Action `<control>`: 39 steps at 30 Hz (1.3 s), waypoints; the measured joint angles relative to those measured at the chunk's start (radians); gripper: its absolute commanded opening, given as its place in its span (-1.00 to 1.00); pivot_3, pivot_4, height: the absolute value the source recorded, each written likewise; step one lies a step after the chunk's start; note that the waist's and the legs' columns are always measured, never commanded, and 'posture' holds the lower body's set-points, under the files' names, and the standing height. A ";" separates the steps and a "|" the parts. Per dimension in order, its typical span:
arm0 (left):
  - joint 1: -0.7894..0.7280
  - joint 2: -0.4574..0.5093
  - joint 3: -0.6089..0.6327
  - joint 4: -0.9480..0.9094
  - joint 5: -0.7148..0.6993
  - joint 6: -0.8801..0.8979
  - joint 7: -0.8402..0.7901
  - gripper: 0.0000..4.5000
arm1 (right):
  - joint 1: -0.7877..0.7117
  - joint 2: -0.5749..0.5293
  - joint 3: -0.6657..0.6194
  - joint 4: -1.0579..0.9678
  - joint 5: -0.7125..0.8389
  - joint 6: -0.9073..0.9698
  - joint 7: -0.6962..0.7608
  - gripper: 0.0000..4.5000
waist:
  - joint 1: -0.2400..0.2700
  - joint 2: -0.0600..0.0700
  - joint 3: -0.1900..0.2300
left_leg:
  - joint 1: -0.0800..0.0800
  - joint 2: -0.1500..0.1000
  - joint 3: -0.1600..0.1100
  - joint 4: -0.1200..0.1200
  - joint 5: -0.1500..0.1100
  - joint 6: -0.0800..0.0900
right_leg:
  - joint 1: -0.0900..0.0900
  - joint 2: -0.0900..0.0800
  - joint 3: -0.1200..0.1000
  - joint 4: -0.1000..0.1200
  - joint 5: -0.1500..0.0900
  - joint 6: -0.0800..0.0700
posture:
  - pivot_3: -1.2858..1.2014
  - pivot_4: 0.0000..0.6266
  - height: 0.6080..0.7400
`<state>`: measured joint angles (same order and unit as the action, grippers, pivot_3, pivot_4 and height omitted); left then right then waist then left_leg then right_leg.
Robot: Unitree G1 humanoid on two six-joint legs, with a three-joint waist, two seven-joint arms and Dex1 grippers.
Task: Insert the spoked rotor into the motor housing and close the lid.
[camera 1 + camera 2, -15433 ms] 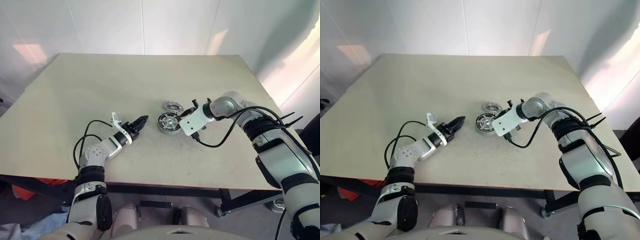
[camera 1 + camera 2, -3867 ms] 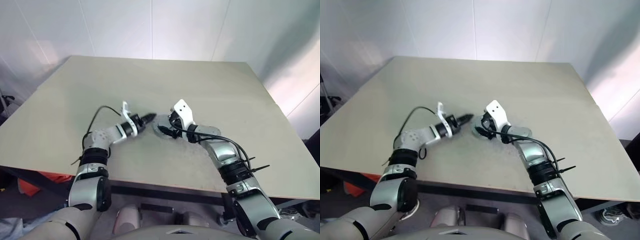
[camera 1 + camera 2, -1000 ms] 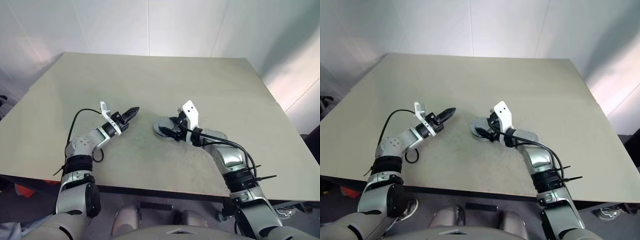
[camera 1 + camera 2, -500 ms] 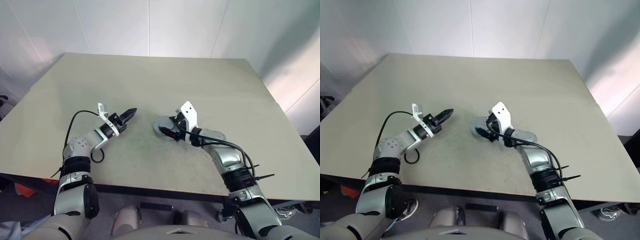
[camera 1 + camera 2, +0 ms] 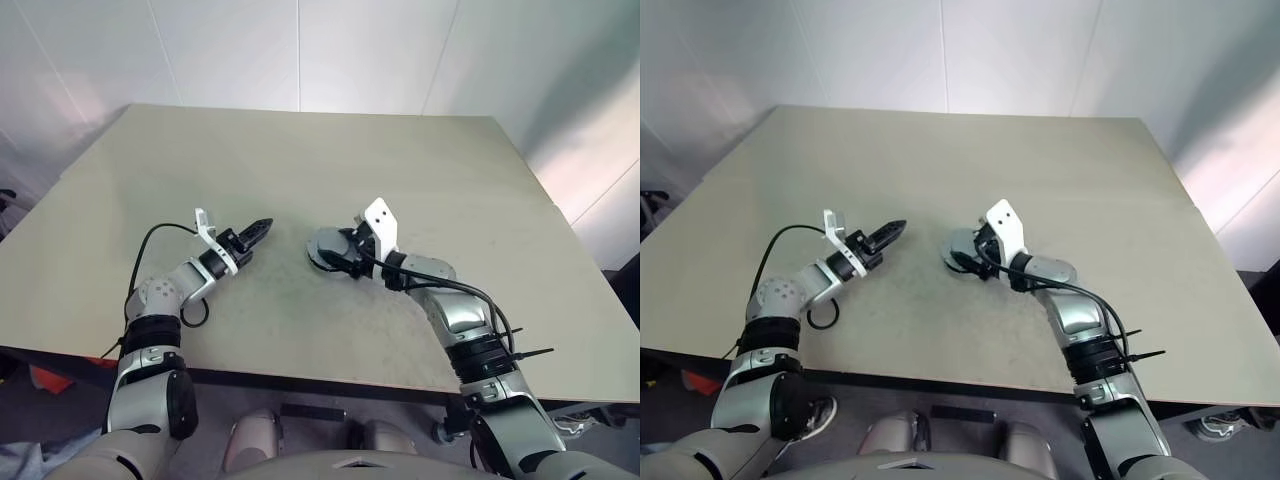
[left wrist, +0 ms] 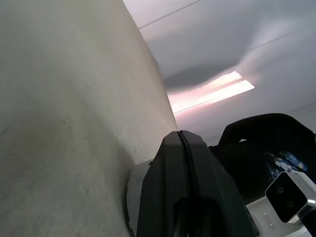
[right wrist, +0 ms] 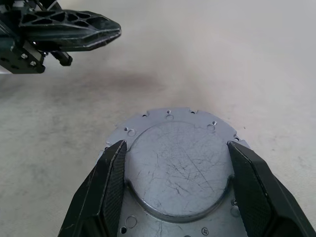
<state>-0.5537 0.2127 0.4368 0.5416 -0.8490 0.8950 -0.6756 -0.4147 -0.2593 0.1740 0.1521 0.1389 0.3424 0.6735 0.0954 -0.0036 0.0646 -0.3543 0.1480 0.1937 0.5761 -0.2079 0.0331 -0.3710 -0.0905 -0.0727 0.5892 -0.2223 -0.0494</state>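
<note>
Right hand point(image 7: 173, 190) sits w/ its two fingers point(image 7: 101, 192) spread wide, one on each side of a flat grey metal disc w/ a raised centre and small holes round the rim. It lies on the tabletop point(image 5: 300, 150) near the middle, and I take it for the lid point(image 7: 175, 163), seated on the motor housing point(image 5: 322, 250). Housing itself barely shows under the hand in the head views, so can't confirm seating, and can't tell whether the fingers actually touch the rim. Spoked rotor not made out; presumably inside.

Left hand point(image 5: 258, 229) is to the left of the assembly, well apart from it, fingers pressed together, nothing in them, hovering well above the tabletop.

Risks, as a guess:
- if the lid is tilted or not fully seated, a squeeze or push from the right hand could skid the whole stack across the smooth top.
- lifting off w/ fingers dragging the rim could pop the lid back up.
- left hand too far off to brace the housing if it slides.
</note>
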 measured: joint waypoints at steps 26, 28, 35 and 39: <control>0.004 0.001 -0.009 -0.002 0.009 0.001 0.000 -1.00 | -0.006 -0.018 0.028 0.030 -0.029 -0.011 -0.023 0.38 | 0.002 0.000 0.000 | 0.003 0.000 0.000 0.001 0.000 0.000 | 0.004 0.000 0.000 0.000 0.000 0.000 | 0.03 -1.00 1.00; 0.004 0.001 -0.010 -0.002 0.009 0.001 0.000 -1.00 | -0.011 -0.022 0.033 0.029 -0.029 -0.002 -0.025 0.38 | 0.002 0.000 0.000 | 0.004 0.000 0.000 0.001 0.000 0.000 | 0.004 0.000 0.000 0.000 0.000 0.000 | 0.03 -1.00 1.00; 0.005 0.001 -0.013 -0.005 0.009 0.009 0.000 -1.00 | -0.030 -0.045 0.055 0.017 -0.035 0.054 -0.029 0.38 | 0.004 0.000 -0.001 | 0.007 0.000 0.000 0.001 0.000 0.000 | 0.007 0.000 0.000 0.000 0.000 0.000 | 0.03 -1.00 1.00; 0.014 -0.002 -0.013 -0.017 0.008 0.012 0.002 -1.00 | -0.031 -0.050 0.057 0.009 -0.035 0.069 -0.029 0.38 | 0.006 0.000 -0.001 | 0.007 0.000 0.000 0.001 0.000 0.000 | 0.008 0.000 0.000 0.000 0.000 0.000 | 0.03 -1.00 1.00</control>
<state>-0.5397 0.2109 0.4240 0.5241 -0.8406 0.9075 -0.6736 -0.4459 -0.3094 0.2311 0.1606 0.1037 0.4117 0.6445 0.1015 -0.0035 0.0636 -0.3477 0.1477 0.1935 0.5776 -0.2080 0.0331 -0.3634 -0.0910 -0.0729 0.5895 -0.2223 -0.0493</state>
